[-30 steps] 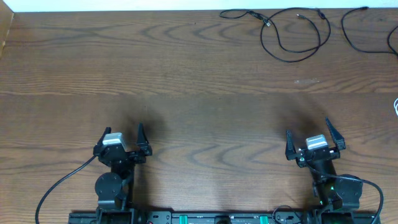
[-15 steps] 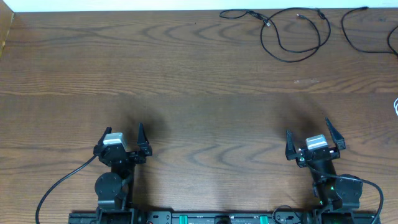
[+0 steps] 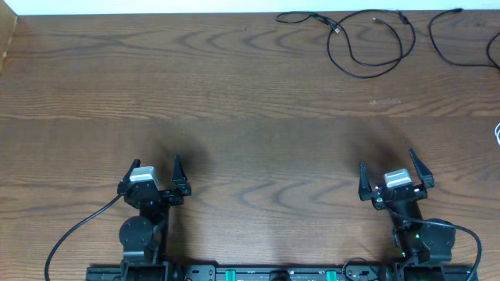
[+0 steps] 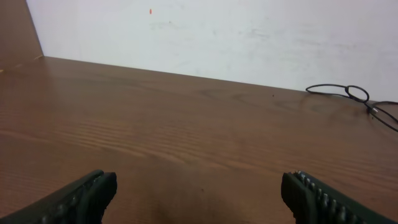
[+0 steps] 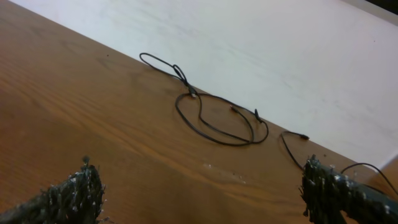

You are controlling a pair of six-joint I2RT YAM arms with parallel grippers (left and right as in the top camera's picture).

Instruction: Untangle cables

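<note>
Thin black cables [image 3: 367, 43] lie looped together at the table's far right edge; another black cable [image 3: 461, 39] curves further right, and a bit of white cable [image 3: 497, 134] shows at the right border. The right wrist view shows the black loop [image 5: 214, 118] far ahead by the white wall, and the left wrist view catches its end [image 4: 354, 94] at the far right. My left gripper [image 3: 152, 173] rests open near the front left, nothing between its fingers. My right gripper [image 3: 394, 173] stands open at the front right, well short of the cables.
A wooden table [image 3: 234, 101] spreads between the grippers and the far edge. A white wall [image 4: 217, 37] borders the far side. Thicker black arm cables [image 3: 74, 234] trail by the arm bases at the front.
</note>
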